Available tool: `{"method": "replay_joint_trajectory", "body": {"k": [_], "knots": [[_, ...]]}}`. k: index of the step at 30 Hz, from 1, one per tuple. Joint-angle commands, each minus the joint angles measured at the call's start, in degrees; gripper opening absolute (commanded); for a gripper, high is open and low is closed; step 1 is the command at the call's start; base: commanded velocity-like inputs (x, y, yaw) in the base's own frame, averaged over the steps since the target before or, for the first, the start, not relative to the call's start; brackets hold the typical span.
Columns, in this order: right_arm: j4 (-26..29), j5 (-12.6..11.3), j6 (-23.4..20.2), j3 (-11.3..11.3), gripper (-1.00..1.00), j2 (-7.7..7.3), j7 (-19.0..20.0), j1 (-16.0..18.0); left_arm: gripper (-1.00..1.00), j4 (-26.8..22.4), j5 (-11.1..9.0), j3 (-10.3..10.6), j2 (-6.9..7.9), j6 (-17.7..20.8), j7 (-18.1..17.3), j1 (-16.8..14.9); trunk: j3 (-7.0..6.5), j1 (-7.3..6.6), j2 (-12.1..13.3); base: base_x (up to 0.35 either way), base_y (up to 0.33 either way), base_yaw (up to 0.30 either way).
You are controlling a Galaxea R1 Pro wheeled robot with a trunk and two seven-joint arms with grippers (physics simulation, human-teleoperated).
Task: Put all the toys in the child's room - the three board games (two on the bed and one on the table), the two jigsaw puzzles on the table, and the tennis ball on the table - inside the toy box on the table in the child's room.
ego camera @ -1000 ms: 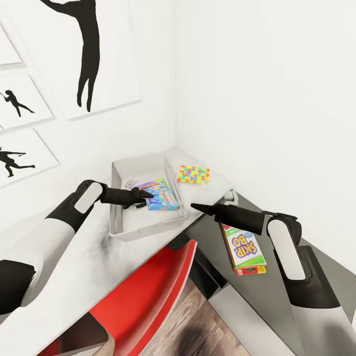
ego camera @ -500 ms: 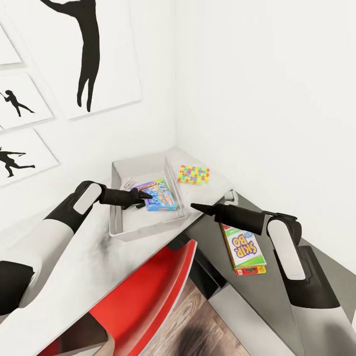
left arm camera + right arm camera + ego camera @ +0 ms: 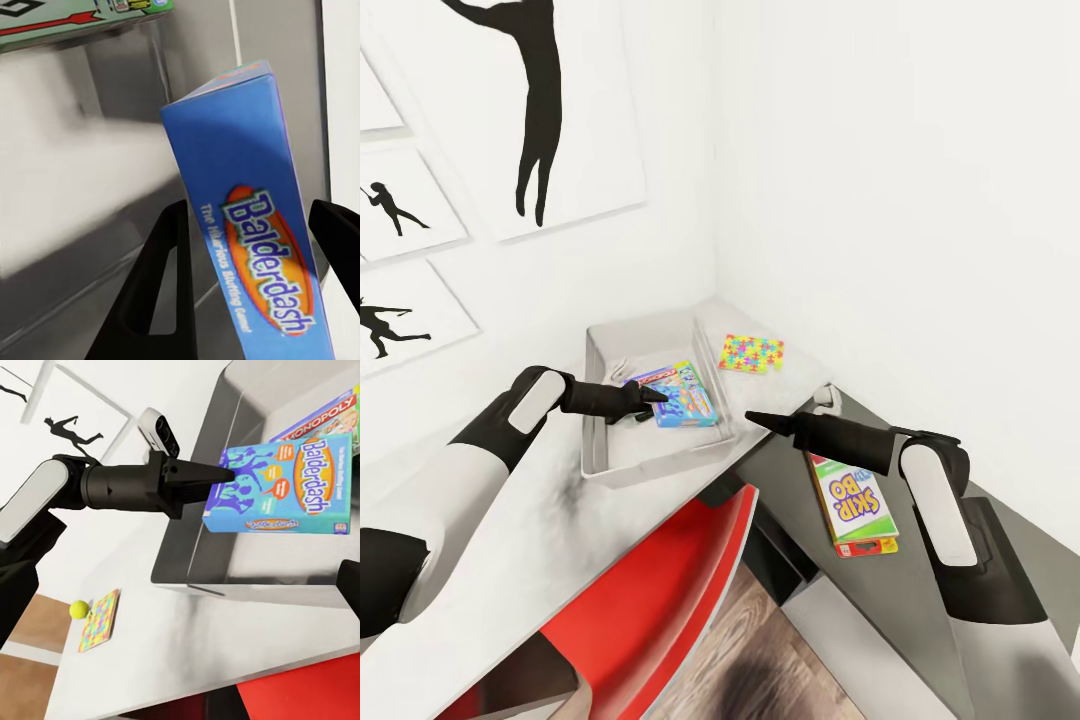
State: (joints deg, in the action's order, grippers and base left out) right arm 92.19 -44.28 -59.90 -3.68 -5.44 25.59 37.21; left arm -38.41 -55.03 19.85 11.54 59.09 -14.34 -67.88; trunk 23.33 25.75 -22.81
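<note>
The grey toy box [image 3: 650,458] stands on the white table in the corner. My left gripper [image 3: 655,400] reaches into it, open around the edge of the blue Balderdash board game [image 3: 688,402], which rests tilted by the Monopoly game [image 3: 660,377] lying in the box. The left wrist view has the Balderdash box [image 3: 255,225] between both fingers [image 3: 169,285]. My right gripper [image 3: 752,418] hovers open, holding nothing, just right of the toy box. One jigsaw puzzle [image 3: 751,353] lies by the wall. Another puzzle [image 3: 98,619] and the tennis ball [image 3: 79,608] lie further along the table. A Skip-Bo game [image 3: 852,500] rests on the grey bed.
A red chair [image 3: 660,590] is tucked under the table's front edge, below both arms. White walls close in the corner behind the toy box, with framed silhouette pictures [image 3: 530,110] on the left wall. Wooden floor [image 3: 760,660] lies between chair and bed.
My left gripper has barely moved, with the Balderdash game between its open fingers. The right arm has not moved.
</note>
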Motion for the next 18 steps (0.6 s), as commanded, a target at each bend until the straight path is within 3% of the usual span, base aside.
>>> {"method": "replay_joint_trajectory", "body": {"k": [1,18], "knots": [[0.01,0.51,-0.1,-0.01,1.0,-0.02,0.52,0.05,-1.0,0.01,0.44,0.2,0.06,-0.03,-0.6,-0.06,0.09,0.03,-0.1,0.0,0.0,0.0],[0.01,0.53,-0.1,0.05,1.0,-0.09,0.52,0.05,-1.0,0.01,0.45,0.21,0.06,-0.03,-0.6,-0.06,0.17,0.03,-0.1,0.0,0.0,0.0]]}}
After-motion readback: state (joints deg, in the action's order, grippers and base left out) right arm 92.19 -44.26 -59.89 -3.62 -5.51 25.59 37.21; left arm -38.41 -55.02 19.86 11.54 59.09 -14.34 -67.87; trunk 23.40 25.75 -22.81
